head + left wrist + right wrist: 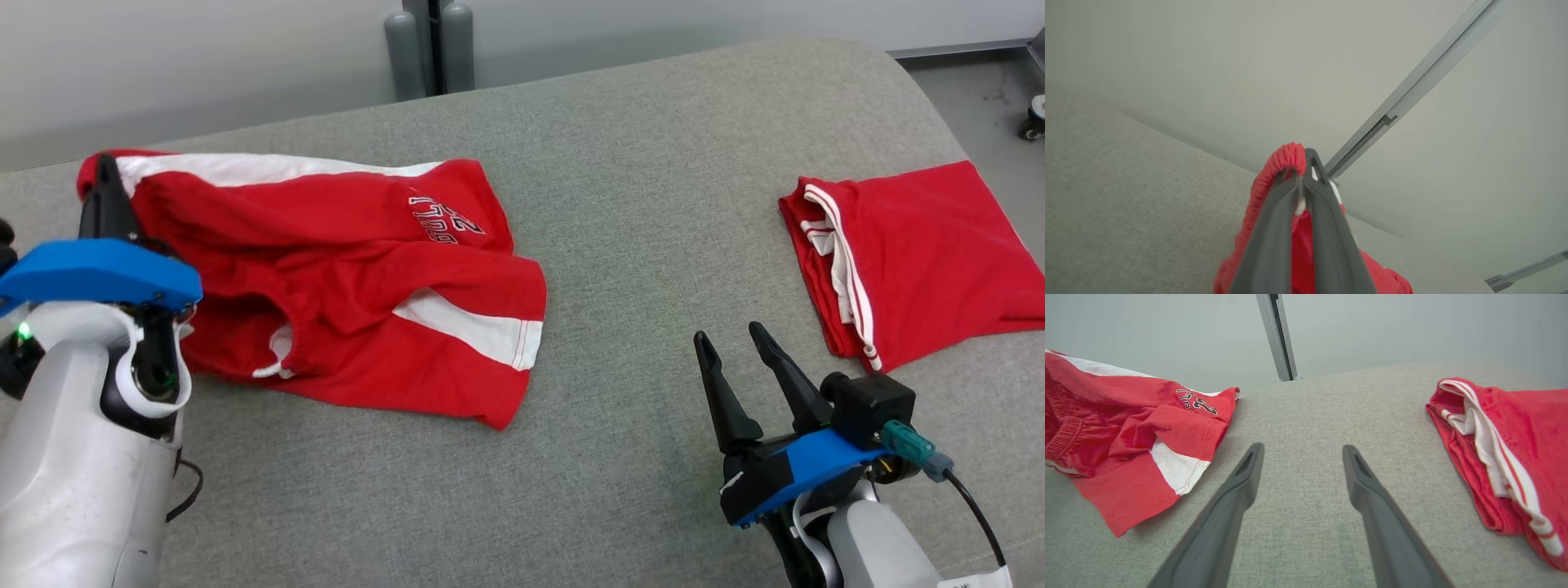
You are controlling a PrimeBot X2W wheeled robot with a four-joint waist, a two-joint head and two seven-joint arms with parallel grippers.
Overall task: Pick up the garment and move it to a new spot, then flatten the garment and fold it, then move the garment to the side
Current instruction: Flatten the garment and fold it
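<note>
Where the left gripper clamps their waistband corner, we note the red shorts lying crumpled on the grey cushion, long axis left-right (hems rightward); right gripper hovers agape, well apart.

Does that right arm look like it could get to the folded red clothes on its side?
Probably yes. The folded red clothes lie just beyond the right arm, its jaws stand open and empty, and only bare grey padding lies between them.
</note>
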